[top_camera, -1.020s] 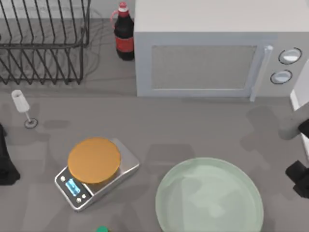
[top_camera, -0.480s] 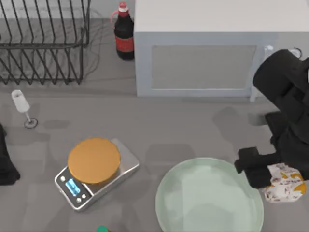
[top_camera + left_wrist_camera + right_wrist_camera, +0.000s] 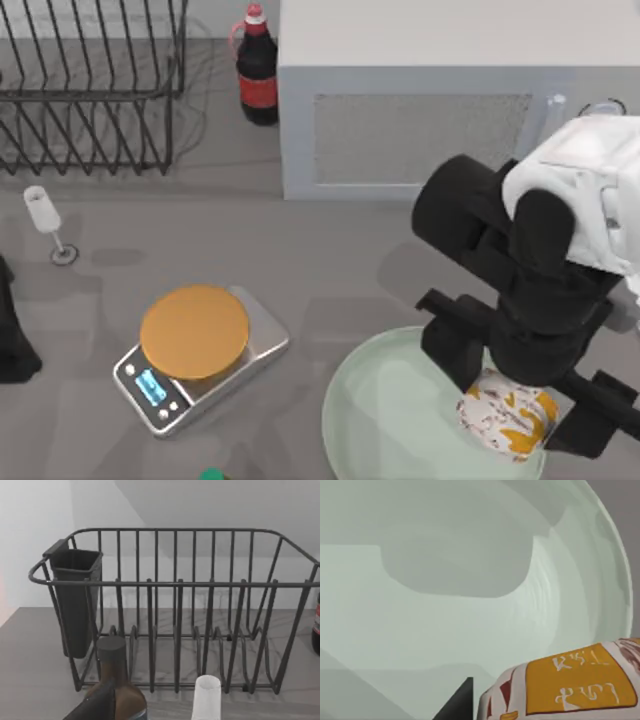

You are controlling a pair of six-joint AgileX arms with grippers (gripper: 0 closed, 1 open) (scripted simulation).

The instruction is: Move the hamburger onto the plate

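The hamburger (image 3: pixel 507 420), a small white wrapped lump with orange and dark marks, hangs over the right part of the pale mint-green plate (image 3: pixel 385 400). My right gripper (image 3: pixel 514 400) is shut on it, one dark finger at each side. In the right wrist view the hamburger (image 3: pixel 570 685) sits close above the plate's inner surface (image 3: pixel 445 580), with the arm's shadow on it. My left arm (image 3: pixel 12 335) is parked at the table's left edge.
A silver scale (image 3: pixel 160 390) carrying a flat orange disc (image 3: pixel 195 330) stands left of the plate. At the back are a microwave (image 3: pixel 420 120), a cola bottle (image 3: pixel 257 70) and a wire dish rack (image 3: pixel 90 90). A small wine glass (image 3: pixel 45 220) stands at the left.
My right arm has swung in from the table's right edge, carrying the hamburger leftward from beside the plate's rim to above the plate. The left arm has not moved.
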